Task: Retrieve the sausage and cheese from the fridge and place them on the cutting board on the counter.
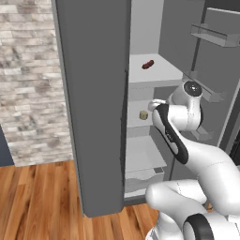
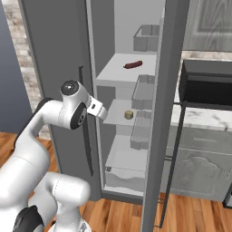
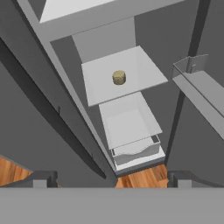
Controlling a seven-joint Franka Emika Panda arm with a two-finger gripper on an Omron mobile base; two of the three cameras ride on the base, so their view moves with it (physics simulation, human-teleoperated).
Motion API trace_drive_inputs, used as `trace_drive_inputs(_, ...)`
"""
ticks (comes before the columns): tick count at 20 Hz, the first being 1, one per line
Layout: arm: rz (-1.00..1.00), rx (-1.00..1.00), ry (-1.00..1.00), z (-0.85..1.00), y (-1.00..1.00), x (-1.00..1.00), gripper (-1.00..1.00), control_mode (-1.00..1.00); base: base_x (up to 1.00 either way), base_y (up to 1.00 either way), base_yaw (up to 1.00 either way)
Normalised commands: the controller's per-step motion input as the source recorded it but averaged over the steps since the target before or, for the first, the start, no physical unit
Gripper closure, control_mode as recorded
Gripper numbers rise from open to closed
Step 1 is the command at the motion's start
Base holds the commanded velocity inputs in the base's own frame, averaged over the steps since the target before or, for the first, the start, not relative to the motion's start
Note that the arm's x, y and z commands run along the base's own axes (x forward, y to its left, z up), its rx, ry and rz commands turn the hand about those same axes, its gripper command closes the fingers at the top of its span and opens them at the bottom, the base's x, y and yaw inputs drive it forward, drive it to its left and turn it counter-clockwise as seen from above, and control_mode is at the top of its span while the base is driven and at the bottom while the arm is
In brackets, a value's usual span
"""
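The gripper point(image 3: 112, 178) is spread apart and empty, facing the open fridge point(image 1: 93, 108). One cheese point(image 3: 119, 77), a stubby round chunk standing upright, sits alone on the middle shelf point(image 3: 144, 70). One sausage point(image 1: 148, 64) lies on the shelf above, its long axis slanting across. No writing is legible.

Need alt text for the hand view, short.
Looking into the open fridge: the cheese sits alone on a light grey shelf, with a drawer below it. The open gripper is well short of the cheese; a door bin juts in at right.
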Motion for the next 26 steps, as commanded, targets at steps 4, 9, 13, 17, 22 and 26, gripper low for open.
trace_drive_inputs(4,0.00,0.00,0.00,0.00,0.00,0.00,-1.00,-1.00,0.00,0.00,0.00)
trace_drive_inputs(9,0.00,0.00,0.00,0.00,0.00,0.00,-1.00,-1.00,0.00,0.00,0.00)
trace_drive_inputs(13,0.00,0.00,0.00,0.00,0.00,0.00,-1.00,-1.00,0.00,0.00,0.00)
trace_drive_inputs(17,0.00,0.00,0.00,0.00,0.00,0.00,-1.00,1.00,0.00,0.00,0.00)
trace_drive_inputs(22,0.00,0.00,0.00,0.00,0.00,0.00,-1.00,1.00,0.00,0.00,0.00)
trace_drive_inputs(26,0.00,0.00,0.00,0.00,0.00,0.00,-1.00,1.00,0.00,0.00,0.00)
